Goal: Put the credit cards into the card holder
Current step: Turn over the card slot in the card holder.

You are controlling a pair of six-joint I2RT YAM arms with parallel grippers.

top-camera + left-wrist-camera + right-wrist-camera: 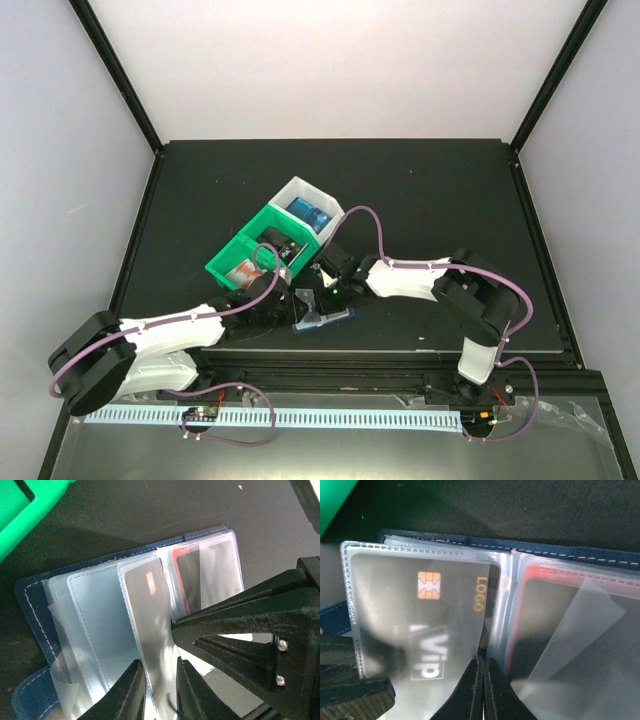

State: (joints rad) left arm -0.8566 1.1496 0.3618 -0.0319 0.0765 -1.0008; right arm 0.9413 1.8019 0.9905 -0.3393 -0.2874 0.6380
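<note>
The card holder (322, 312) lies open on the table (430, 200), close to the near edge and about midway along it. Its dark blue cover faces down and its clear sleeves fan upward.

The left gripper (159, 667) reaches in from the holder's left side. Its fingers (131, 692) stand a narrow way apart with one clear sleeve running down between them. I cannot tell whether they press on it.

That sleeve holds a black card (420, 625) with a gold chip and the words "LOGO" and "Vip". The next sleeve to the right holds a red-edged card (520, 605).

The right gripper (482, 665) comes in from the holder's right side. Its fingers are closed together, with only a hairline between the tips. They sit just below the black card's lower corner, at the fold between the two sleeves. I cannot tell whether anything thin is nipped there.

Toward the middle of the table, just beyond the holder, a green bin (235, 240) and a white bin (325, 195) stand touching each other at an angle. The green bin holds red-and-white cards (243, 272) in its nearer compartment and black cards (280, 243) in the next one. The white bin holds blue cards (308, 213).
</note>
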